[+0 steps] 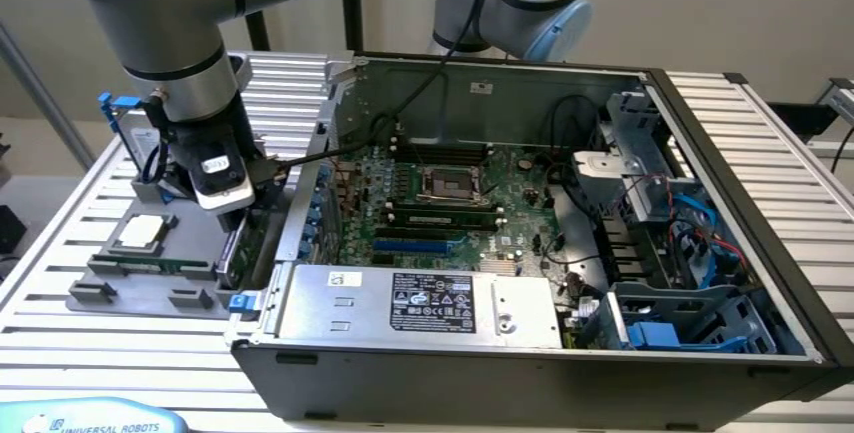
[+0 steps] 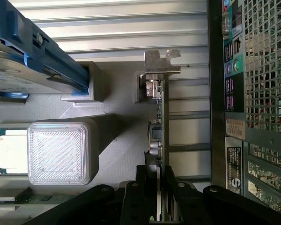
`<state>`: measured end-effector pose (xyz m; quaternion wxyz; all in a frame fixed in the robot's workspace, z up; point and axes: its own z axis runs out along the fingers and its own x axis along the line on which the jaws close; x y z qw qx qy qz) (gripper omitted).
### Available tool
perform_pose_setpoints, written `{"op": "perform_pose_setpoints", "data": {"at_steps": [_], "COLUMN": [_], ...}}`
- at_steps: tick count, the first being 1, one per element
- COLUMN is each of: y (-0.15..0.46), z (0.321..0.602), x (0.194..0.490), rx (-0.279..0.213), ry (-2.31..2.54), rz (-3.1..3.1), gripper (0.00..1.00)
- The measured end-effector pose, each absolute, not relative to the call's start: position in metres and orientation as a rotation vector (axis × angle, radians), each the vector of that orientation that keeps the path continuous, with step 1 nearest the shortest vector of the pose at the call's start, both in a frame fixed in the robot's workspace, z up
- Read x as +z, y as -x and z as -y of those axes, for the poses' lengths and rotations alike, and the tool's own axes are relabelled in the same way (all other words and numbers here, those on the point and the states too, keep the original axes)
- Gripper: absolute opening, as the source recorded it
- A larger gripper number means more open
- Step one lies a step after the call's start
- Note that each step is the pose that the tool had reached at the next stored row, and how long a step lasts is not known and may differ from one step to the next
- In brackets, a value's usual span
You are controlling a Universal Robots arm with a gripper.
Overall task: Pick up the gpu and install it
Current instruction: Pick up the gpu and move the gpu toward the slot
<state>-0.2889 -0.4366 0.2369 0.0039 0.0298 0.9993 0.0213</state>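
Green board on edge in the grey fixture (image 1: 96,296) at the exterior view's left, the gpu (image 2: 159,119) is clamped by the gripper (image 2: 160,177), and a straight, untilted lift is judged best so its metal bracket (image 2: 161,62) is not snagged.

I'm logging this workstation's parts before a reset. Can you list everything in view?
computer case: one, black and grey, open, on the table
motherboard: one, green, inside the case
power supply: one, silver, inside the case's near edge
parts holder: one, grey, beside the case, on the exterior view's left
gpu: one, green, on edge at the holder's case side
processor chip: one, silver, on the holder
hard drive: one, silver with blue brackets, at the holder's far end
table: one, silver, slatted, under everything
second arm: one, grey and blue, behind the case
gripper: one, black, shut on the gpu's edge
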Motion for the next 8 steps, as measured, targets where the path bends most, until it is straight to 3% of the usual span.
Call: {"op": "perform_pose_setpoints", "data": {"at_steps": [8], "y": [0.2893], "z": [0.4366], "x": [0.2369], "rx": [0.067], "ry": [-0.053], "rz": [-3.134], "gripper": [0.26]}}
